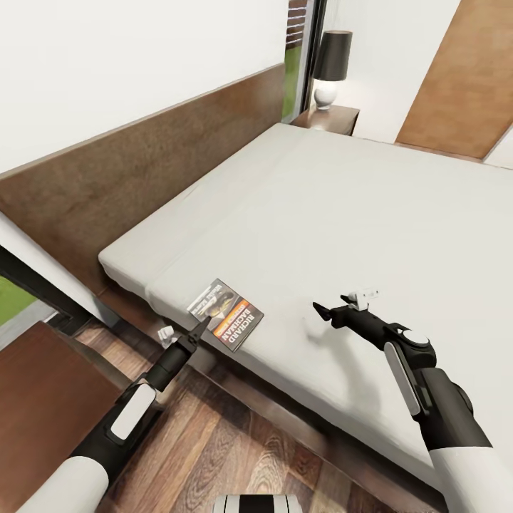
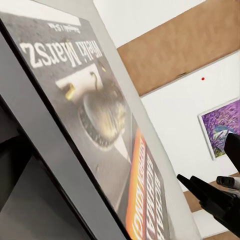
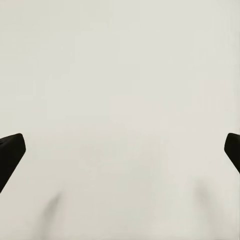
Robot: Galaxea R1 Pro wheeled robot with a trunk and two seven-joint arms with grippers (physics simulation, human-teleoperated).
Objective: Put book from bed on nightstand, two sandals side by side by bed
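On the left of the head view, your left claw (image 1: 201, 325) reaches up from the wood plank floor (image 1: 235, 442) to the near edge of the bed (image 1: 342, 206). Its tip meets the middle of the near-left side of the book (image 1: 226, 313), which lies flat on the grey mattress close to that edge — dark cover, golden picture, orange band. The left wrist view looks along the cover of the book (image 2: 95, 115) from very close, so you cannot tell whether this claw stands apart or has closed on the book.

To do this pick well, confirm that one finger sits under the cover and one over it before you squeeze; a thin paperback lying flat will likely slide across the mattress rather than lift if you push it sideways. Working the near-left side out over the mattress edge should give the lower finger room.

Further right, your right claw (image 1: 335, 308) hovers over bare mattress with its fingers spread apart, well clear of the book — the right wrist view shows the two dark fingertips (image 3: 11, 150) wide apart above plain grey.

At the far head of the bed stands a nightstand (image 1: 329, 118) with a black-shaded lamp (image 1: 330, 68).
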